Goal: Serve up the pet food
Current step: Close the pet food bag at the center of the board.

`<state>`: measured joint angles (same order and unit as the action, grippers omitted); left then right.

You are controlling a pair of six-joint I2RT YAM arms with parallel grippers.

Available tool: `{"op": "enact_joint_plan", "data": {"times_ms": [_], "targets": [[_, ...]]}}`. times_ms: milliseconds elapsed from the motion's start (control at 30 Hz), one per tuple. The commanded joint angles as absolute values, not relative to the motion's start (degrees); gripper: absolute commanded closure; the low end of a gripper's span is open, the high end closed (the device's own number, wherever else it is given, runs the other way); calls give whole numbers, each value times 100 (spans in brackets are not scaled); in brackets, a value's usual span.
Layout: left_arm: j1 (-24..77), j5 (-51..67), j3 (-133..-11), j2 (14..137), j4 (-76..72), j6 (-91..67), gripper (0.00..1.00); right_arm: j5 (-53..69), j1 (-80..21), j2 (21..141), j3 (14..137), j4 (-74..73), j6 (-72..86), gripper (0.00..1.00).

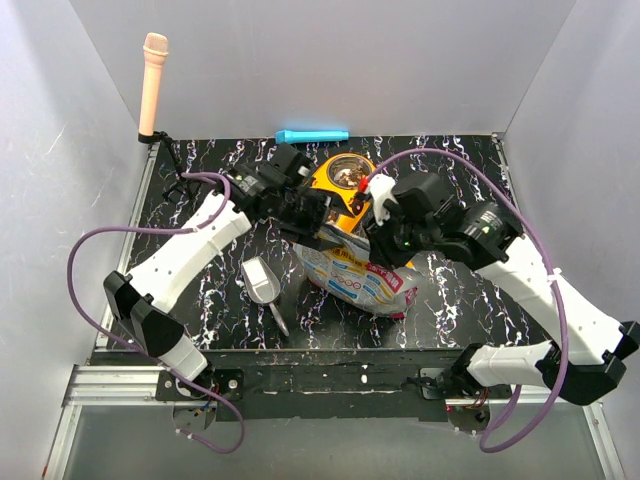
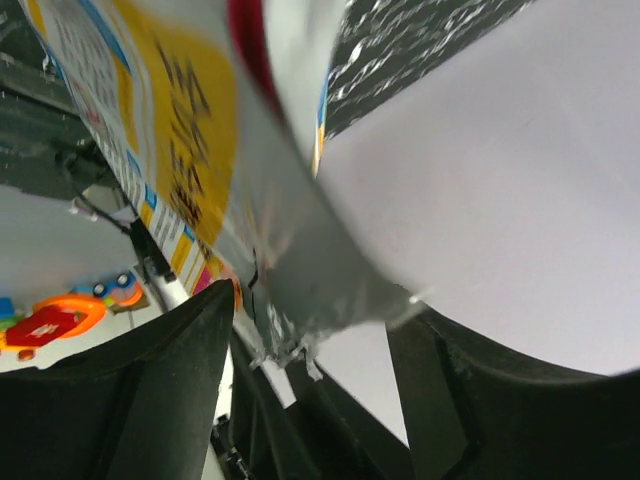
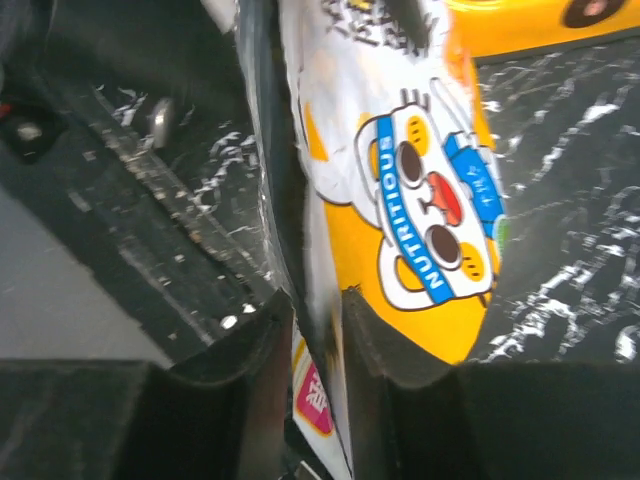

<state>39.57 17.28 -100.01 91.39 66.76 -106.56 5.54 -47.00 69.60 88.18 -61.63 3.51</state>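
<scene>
Bright, even overhead light fills the top view; the black marbled counter [image 1: 230, 325] shows only soft shadows under the arms near its middle, and its near edge is dimmer. In the left wrist view the foil bag [image 2: 180, 130] sits very close, smeared and out of focus, perhaps from motion. The right wrist view is sharper, dark and blurred along the bottom.

Foil bag [image 1: 365, 282] just in front of yellow bowl [image 1: 322, 178], grey scoop [image 1: 260, 278] to its L, blue stick [image 1: 312, 135] at rear.

Left claw [image 2: 312, 320] part open, right claw [image 3: 315, 310] clamped
</scene>
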Motion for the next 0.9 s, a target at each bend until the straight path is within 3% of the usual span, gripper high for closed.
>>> {"op": "enact_joint_plan", "data": {"times_ms": [0, 100, 133, 267, 433, 500, 567, 600, 800, 867], "targets": [[4377, 1714, -9888, 9000, 6434, -11162, 40, -1859, -5457, 7163, 9079, -6170, 369, 78], [4403, 1574, -9791, 8947, 6214, -11224, 44, -2679, -5747, 7163, 9018, -6074, 229, 98], [4403, 1521, -9782, 8939, 6162, -11215, 46, -2924, -5800, 7163, 9018, -6038, 124, 99], [4403, 1608, -9467, 8877, 5749, -11241, 57, -3575, -6055, 7006, 8878, -5785, -359, 99], [4403, 1564, -9027, 8728, 5275, -11259, 64, -3911, -6644, 6188, 7849, -4053, -1353, 99], [4395, 1573, -8886, 8701, 5159, -11198, 77, -3955, -6680, 6301, 7979, -4104, -1389, 99], [4377, 1425, -8737, 8623, 4984, -11119, 96, -4034, -6732, 6398, 8112, -4157, -1371, 99], [4351, 1302, -8658, 8561, 4818, -11075, 100, -4086, -6750, 6433, 8156, -4262, -1293, 99], [4113, 810, -7771, 8262, 1922, -10452, 100, -4159, -6706, 6494, 8629, -5683, 767, 99], [4078, 765, -7656, 8253, 1303, -10170, 100, -3431, -6549, 6819, 9426, -6710, 1770, 83]]}}
